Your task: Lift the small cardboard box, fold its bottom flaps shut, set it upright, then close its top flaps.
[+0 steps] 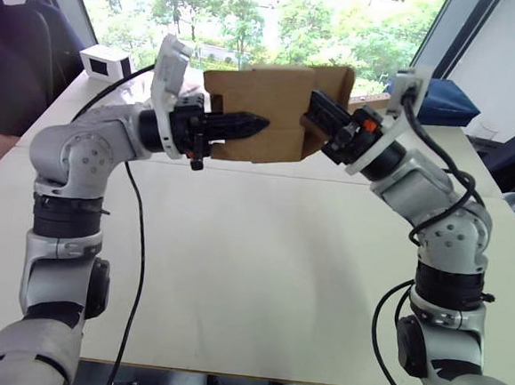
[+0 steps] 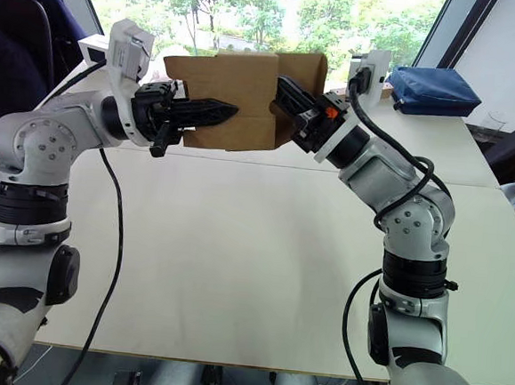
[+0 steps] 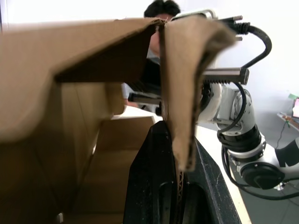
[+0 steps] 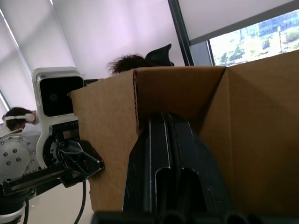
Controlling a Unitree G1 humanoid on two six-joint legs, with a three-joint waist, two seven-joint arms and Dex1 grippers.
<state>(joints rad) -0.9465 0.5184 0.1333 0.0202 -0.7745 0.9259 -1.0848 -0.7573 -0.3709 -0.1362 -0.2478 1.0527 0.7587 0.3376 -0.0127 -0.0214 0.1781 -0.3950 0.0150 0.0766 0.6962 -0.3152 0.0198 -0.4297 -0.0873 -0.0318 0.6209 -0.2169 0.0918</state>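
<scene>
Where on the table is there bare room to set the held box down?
The widest free patch is the table below the cardboard box, between the two arms, up to the near edge. The far side is crowded: a white box at far left, a blue bag at far right.

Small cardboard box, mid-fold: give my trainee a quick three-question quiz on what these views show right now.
1. True or false: the small cardboard box rests on the table.
2. Which gripper reaches it from the robot's left: A) left gripper B) right gripper?
3. What white thing sits on the table's far left?

Key: 1 false, it is held up; 2 A; 3 a white box.
</scene>
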